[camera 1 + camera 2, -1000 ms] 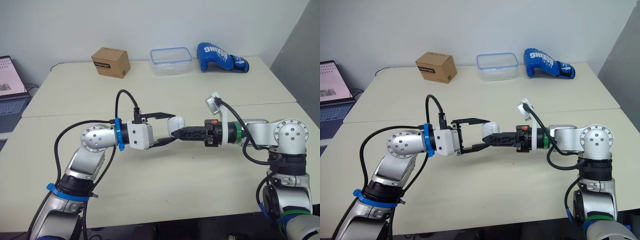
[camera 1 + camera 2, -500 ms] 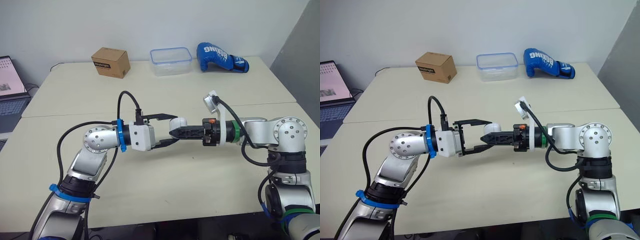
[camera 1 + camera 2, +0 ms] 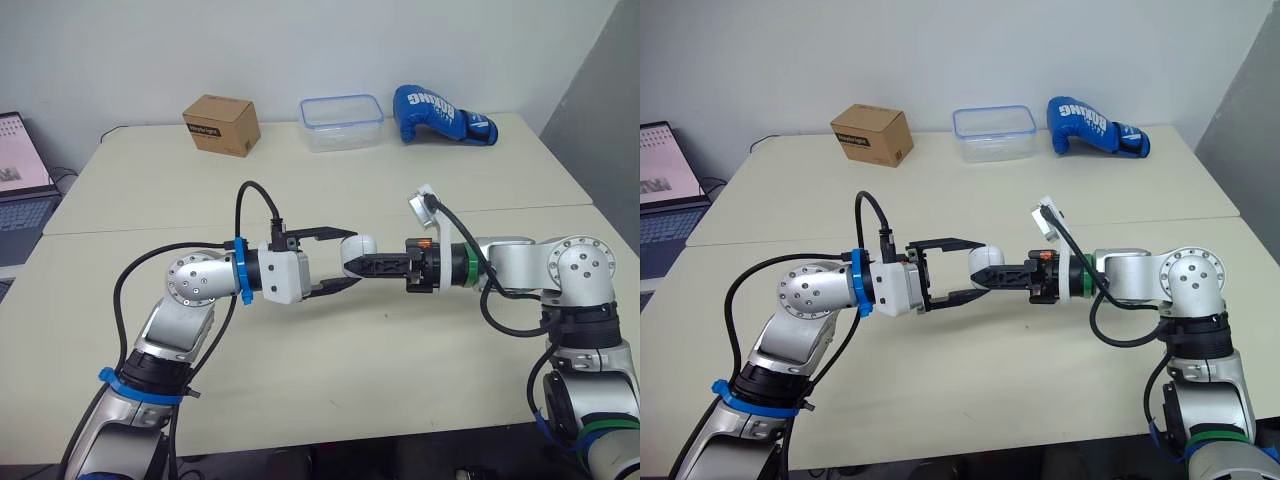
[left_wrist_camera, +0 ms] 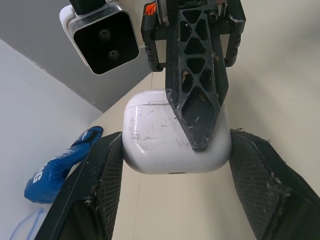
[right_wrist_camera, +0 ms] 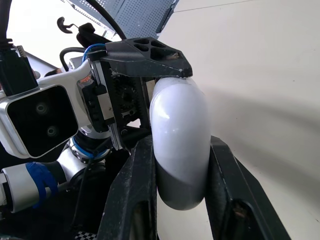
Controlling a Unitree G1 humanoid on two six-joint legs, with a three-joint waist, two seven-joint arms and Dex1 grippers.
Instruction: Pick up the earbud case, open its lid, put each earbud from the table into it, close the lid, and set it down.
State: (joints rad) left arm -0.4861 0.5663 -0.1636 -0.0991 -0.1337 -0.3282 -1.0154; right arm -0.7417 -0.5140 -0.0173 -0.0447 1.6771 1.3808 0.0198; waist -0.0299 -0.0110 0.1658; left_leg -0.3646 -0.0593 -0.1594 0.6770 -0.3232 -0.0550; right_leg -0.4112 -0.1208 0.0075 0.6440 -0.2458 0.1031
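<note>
My right claw (image 5: 180,142) is closing on the earbud case (image 4: 150,135), one finger flat across its broad face and the other behind it, in the air above the desk (image 3: 400,360). My left claw (image 3: 350,258) grips the same case from the opposite side, with a pad pressed on each narrow end. The lid looks shut, with a thin seam showing near the end that faces the right claw's wrist.

I read this as a handover from the left claw to the right before the case is set down. The risk lies in the timing. If the left claw lets go before the right has a firm bite, the smooth, rounded shell could squirt out and drop to the desk below. The fingers of the two claws are also crowded enough to knock together.

Well beyond both claws, at the far edge of the desk, sit a cardboard box (image 3: 221,124), a clear plastic container (image 3: 342,122) and a blue boxing glove (image 3: 443,114).
</note>
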